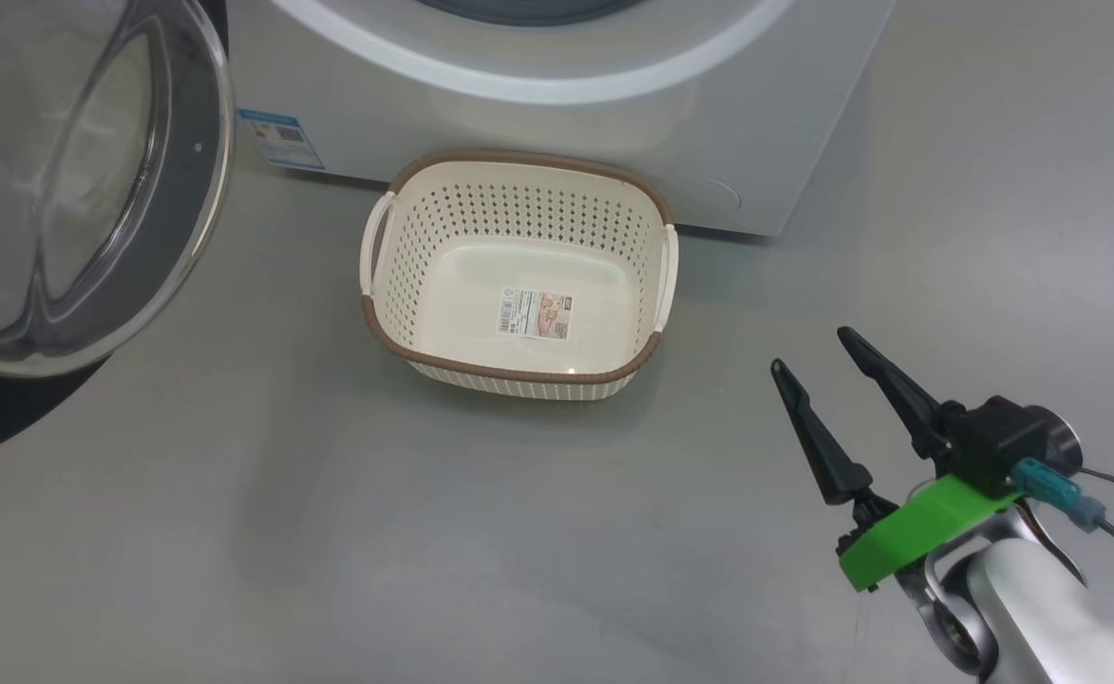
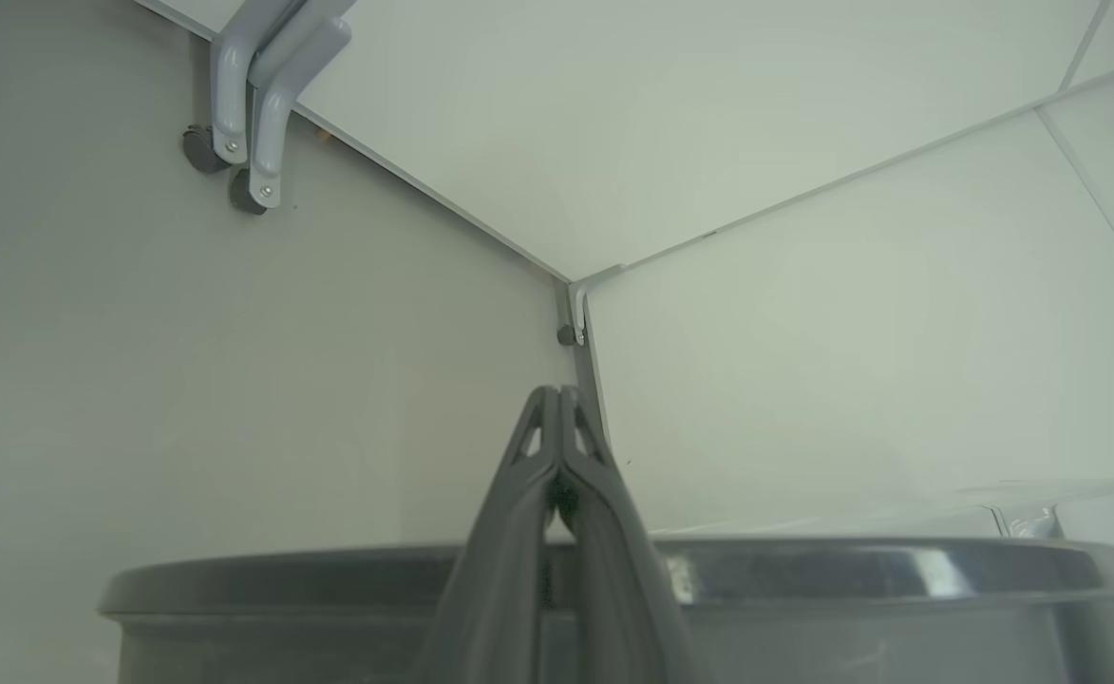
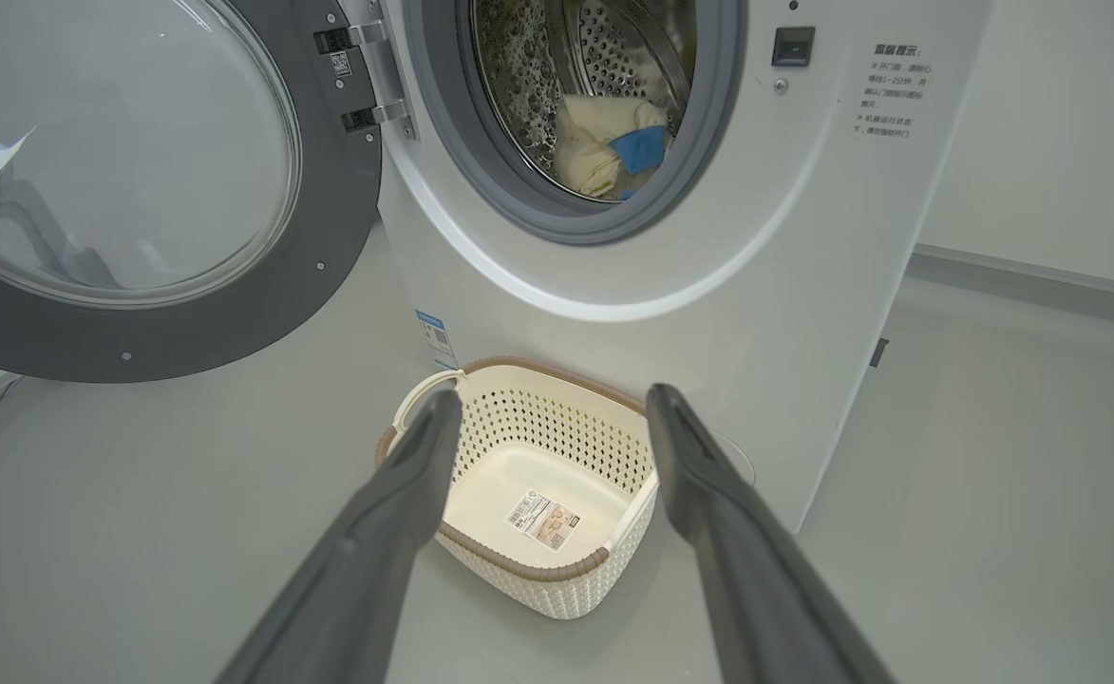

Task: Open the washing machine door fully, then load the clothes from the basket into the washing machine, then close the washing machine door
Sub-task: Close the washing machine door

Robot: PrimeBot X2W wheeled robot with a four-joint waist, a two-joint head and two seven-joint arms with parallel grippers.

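With the clothes (image 3: 604,142) in the drum (image 3: 613,57) and the basket (image 1: 519,163) bare, our right pincer (image 1: 810,349) apart and left pincer (image 2: 557,394) together, seemingly behind the washing machine door (image 3: 129,180), we risk a glancing push leaving it unlatched.

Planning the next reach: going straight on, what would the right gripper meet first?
Likely the basket, framed between the fingers of the open right gripper. If it clears the rim, the washing machine front behind. Depth is unclear.

Head looks down, right wrist low, facing forward; both share the basket (image 1: 519,204)
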